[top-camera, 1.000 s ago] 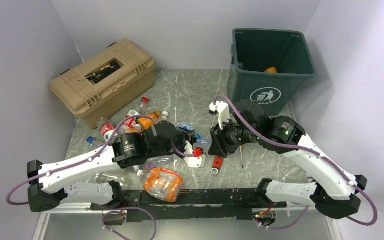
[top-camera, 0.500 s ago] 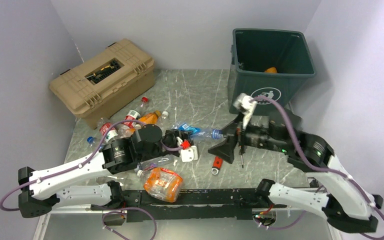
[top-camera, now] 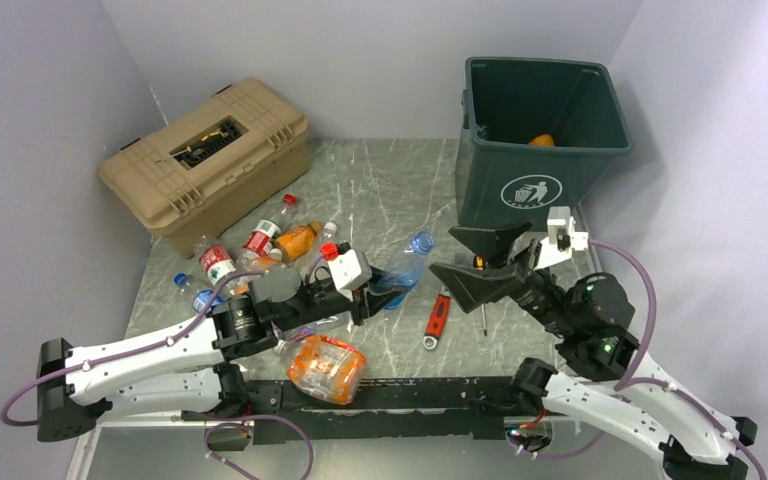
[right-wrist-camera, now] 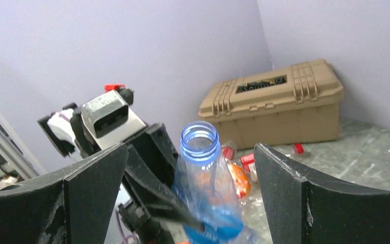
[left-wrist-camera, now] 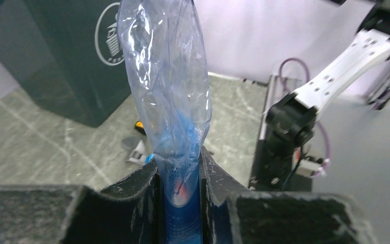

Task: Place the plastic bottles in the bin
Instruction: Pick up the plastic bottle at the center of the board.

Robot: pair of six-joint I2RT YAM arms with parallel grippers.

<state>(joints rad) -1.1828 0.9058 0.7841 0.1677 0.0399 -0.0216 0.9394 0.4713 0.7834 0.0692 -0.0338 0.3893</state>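
Observation:
A crushed clear plastic bottle point(top-camera: 405, 264) with a blue label and no cap is clamped at its base in my left gripper point(top-camera: 378, 288). It tilts up toward the right. In the left wrist view the bottle point(left-wrist-camera: 167, 91) rises from between the shut fingers point(left-wrist-camera: 142, 185), with the dark green bin point(left-wrist-camera: 56, 61) behind it. My right gripper point(top-camera: 444, 252) is wide open and faces the bottle's open blue neck point(right-wrist-camera: 199, 140) without touching it. The bin point(top-camera: 545, 130) stands at the back right with an orange bottle point(top-camera: 542, 140) inside. More bottles point(top-camera: 250, 250) lie in a heap on the left.
A tan toolbox point(top-camera: 210, 160) stands at the back left. A red-handled wrench point(top-camera: 437, 318) and a screwdriver point(top-camera: 482, 305) lie under the right gripper. A large crushed orange bottle point(top-camera: 325, 367) rests near the front edge.
The right gripper has opened wide and risen. The left gripper has closed on the bottle and has tipped it up toward the right.

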